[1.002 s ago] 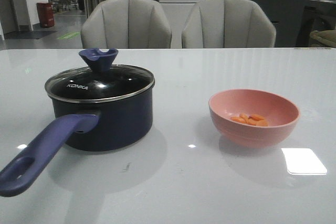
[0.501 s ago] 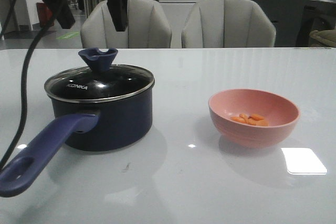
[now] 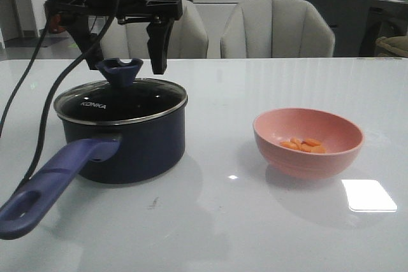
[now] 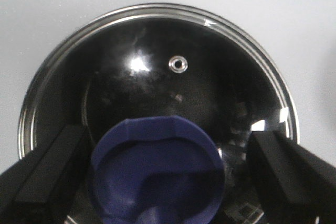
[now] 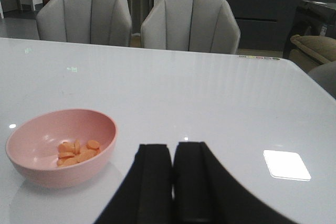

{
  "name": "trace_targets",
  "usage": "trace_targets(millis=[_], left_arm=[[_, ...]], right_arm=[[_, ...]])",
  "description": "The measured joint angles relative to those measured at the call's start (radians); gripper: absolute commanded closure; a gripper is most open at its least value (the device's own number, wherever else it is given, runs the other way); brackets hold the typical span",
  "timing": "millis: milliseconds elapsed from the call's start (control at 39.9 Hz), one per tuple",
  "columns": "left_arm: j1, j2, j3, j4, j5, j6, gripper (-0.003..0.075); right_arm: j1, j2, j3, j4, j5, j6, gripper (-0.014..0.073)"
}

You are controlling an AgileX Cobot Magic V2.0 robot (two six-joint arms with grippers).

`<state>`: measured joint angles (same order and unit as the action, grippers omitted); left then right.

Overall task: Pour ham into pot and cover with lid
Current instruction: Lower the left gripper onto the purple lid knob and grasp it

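The dark navy pot (image 3: 127, 141) stands at the left of the table, its long purple-blue handle (image 3: 54, 183) pointing toward me. The glass lid (image 3: 121, 101) with "KONKA" lettering sits on it, with its notched purple-blue knob (image 3: 119, 70) on top; both show in the left wrist view, lid (image 4: 157, 72) and knob (image 4: 157, 169). My left gripper (image 3: 121, 49) hangs open just above the knob, one finger on each side (image 4: 52, 171). The ham slices (image 3: 303, 146) lie in a pink bowl (image 3: 308, 141) at the right, also in the right wrist view (image 5: 76, 151). My right gripper (image 5: 172, 182) is shut and empty beside the bowl.
Two grey chairs (image 3: 153, 30) stand behind the table's far edge. A bright light reflection (image 3: 368, 195) lies on the glossy table near the front right. The left arm's cable (image 3: 38, 93) hangs down over the table's left side.
My left gripper has come down from the top of the front view to just above the lid's knob. The pot, lid and bowl have not moved.
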<state>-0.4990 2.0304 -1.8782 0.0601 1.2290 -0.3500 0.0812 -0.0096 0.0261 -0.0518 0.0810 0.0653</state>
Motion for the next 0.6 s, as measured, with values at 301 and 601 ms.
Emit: trace_targets(millis=[301,601], left_arm=[[0.008,0.004,0.0,-0.002,0.008,-0.015,0.012],[0.011,0.022,0.0,-0.009,0.009,-0.015,0.0336]], right_arm=[[0.0,0.0,0.0,0.0,0.0,0.0,0.0434],[0.0,0.0,0.0,0.0,0.0,0.0,0.0434]])
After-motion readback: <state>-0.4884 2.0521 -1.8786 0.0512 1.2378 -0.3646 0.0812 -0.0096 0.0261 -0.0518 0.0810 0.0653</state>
